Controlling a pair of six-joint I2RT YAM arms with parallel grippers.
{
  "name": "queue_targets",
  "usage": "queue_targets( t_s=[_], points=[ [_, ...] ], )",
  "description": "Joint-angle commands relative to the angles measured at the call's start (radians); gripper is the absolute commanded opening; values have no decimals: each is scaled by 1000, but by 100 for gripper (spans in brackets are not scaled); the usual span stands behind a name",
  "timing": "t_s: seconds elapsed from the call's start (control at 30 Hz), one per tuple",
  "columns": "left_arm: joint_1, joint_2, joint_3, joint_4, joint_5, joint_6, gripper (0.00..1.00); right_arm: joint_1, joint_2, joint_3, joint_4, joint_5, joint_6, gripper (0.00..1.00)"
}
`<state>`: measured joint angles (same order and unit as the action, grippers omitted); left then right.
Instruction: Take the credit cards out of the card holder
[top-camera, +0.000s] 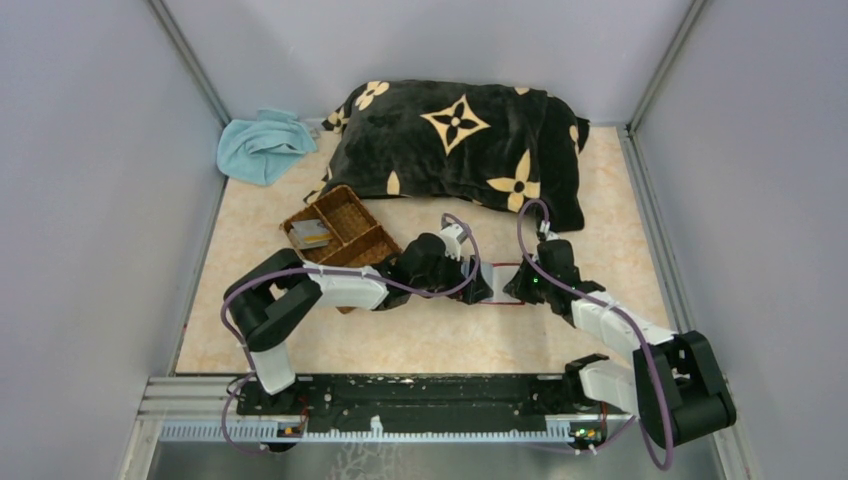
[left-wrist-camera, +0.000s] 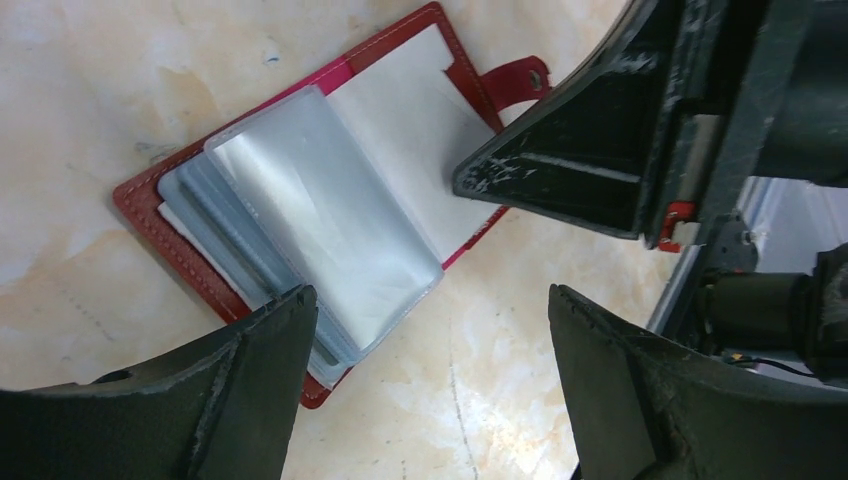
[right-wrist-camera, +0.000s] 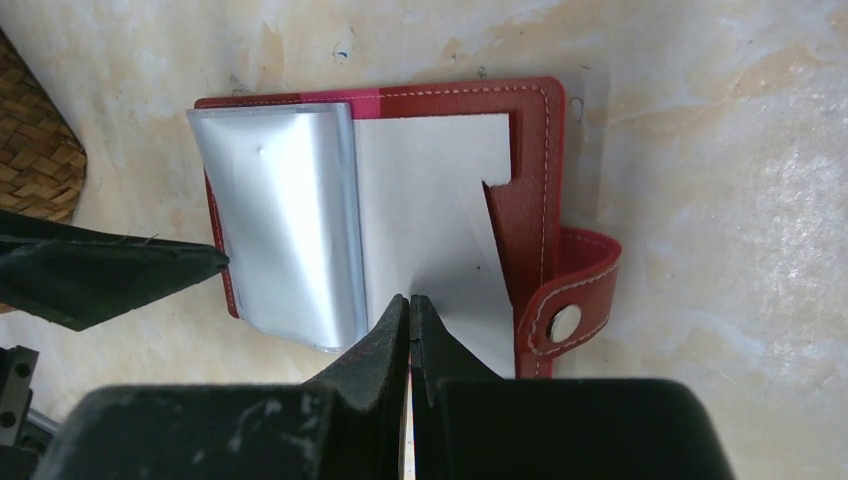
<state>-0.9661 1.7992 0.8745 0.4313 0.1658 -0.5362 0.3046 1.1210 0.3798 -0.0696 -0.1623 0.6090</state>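
We find the card holder (right-wrist-camera: 535, 150) lying open and flat on the pale marbled table (right-wrist-camera: 720, 150), between the two grippers and near a wicker basket (top-camera: 345, 228). It is red leather with light stitching and a pink strip along the inner top edge. A stack of clear plastic sleeves (right-wrist-camera: 280, 220) is folded over one half. A white card (right-wrist-camera: 430, 200) sits in the slanted pocket of the other half. The snap strap (right-wrist-camera: 585, 265) with its metal stud (right-wrist-camera: 566, 322) sticks out past the outer edge. The right gripper (right-wrist-camera: 410, 300) has its jaws pressed together, with the tips over the card's face. The left gripper (left-wrist-camera: 430, 295) hangs over the sleeves' corner with its jaws spread wide, holding nothing.
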Motion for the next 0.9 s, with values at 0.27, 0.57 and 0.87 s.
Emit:
queue_targets(
  t_s=[0.27,0.57,0.87],
  points=[
    [2,63,21,152,99,-71,91,1,-28,-24,28,-12,-9,0],
    [16,-47,-42,76,7,-34,91,0,-15,-22,36,-12,-14,0],
    [22,-1,-17,2,-19,-38,92,1,-5,-13,44,-19,-15,0]
  ],
)
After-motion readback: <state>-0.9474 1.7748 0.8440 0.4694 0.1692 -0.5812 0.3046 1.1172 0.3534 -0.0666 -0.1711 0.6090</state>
